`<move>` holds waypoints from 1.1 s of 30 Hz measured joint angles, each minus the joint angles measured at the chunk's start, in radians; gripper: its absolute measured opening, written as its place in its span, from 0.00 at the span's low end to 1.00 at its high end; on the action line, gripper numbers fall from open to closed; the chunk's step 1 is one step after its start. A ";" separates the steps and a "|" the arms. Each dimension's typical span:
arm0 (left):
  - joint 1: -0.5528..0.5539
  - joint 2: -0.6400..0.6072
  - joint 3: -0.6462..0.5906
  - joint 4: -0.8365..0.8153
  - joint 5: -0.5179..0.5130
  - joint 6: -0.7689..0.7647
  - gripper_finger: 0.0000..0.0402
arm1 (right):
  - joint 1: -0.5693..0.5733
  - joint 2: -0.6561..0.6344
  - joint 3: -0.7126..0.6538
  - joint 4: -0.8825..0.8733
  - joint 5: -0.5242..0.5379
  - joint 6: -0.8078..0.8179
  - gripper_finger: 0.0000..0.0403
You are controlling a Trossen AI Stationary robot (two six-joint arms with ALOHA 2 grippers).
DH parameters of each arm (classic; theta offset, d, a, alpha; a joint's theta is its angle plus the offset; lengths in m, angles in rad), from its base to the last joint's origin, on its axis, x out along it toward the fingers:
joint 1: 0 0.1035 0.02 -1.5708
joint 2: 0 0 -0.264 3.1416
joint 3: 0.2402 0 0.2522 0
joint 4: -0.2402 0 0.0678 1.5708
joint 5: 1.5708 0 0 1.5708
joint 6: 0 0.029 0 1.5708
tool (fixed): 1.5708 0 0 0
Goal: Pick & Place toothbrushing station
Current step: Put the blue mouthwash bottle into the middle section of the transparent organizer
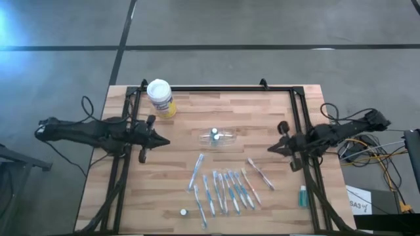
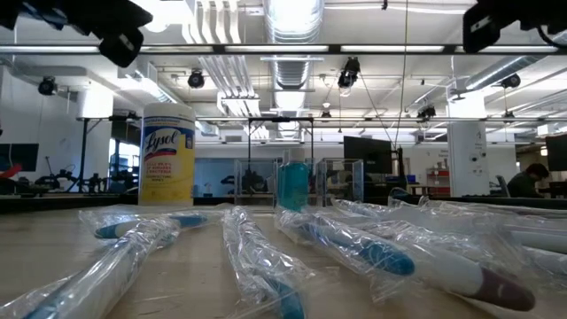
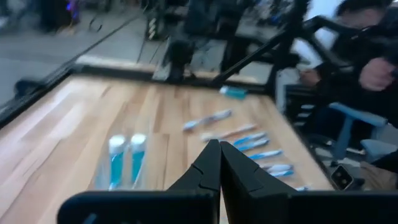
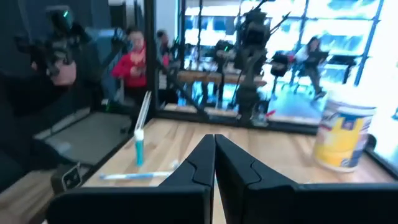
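The clear plastic holder (image 1: 216, 137) lies on the table's middle with two white-capped, blue-filled pieces in it; it also shows in the left wrist view (image 3: 124, 163). Several slim blue, white and pink toothbrushes (image 1: 223, 189) in clear wrappers lie flat on the wood nearer the front edge; they also show in the low view (image 2: 354, 248). My left gripper (image 1: 165, 141) is shut and empty, left of the holder, pointing at it. My right gripper (image 1: 270, 149) is shut and empty, right of the holder.
A white-lidded yellow canister (image 1: 161, 98) stands at the far left. A small white-capped piece (image 1: 184, 212) lies near the front edge, and a teal item (image 1: 302, 195) lies at the near right. A black frame (image 1: 216, 88) rims the table. People sit beyond the table (image 4: 134, 59).
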 joint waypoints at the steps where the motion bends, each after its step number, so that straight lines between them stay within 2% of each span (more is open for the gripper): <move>1: -0.010 0.024 0.025 -0.045 -0.036 -0.011 0.01 | -0.007 -0.032 -0.013 0.000 -0.002 -0.006 0.02; 4: -0.048 0.113 0.112 -0.176 -0.110 -0.036 0.00 | -0.021 -0.101 -0.045 0.002 -0.003 -0.055 0.02; 7: -0.101 0.223 0.216 -0.290 -0.139 -0.070 0.00 | -0.029 -0.157 -0.086 0.010 0.008 -0.108 0.02; 13: -0.198 0.475 0.463 -0.567 -0.144 -0.202 0.01 | -0.036 -0.260 -0.164 0.029 0.022 -0.095 0.02; 17: -0.241 0.632 0.649 -0.709 -0.144 -0.325 0.05 | -0.036 -0.297 -0.177 -0.041 0.022 -0.071 0.02; 24: -0.347 0.881 0.966 -0.890 -0.144 -0.477 0.17 | -0.036 -0.299 -0.122 -0.122 0.044 -0.102 0.02; 28: -0.416 1.028 1.103 -0.925 -0.142 -0.558 0.27 | -0.036 -0.300 -0.090 -0.195 0.115 -0.102 0.02; 33: -0.489 1.198 1.240 -0.954 -0.076 -0.667 0.40 | -0.036 -0.299 -0.081 -0.197 0.153 -0.117 0.02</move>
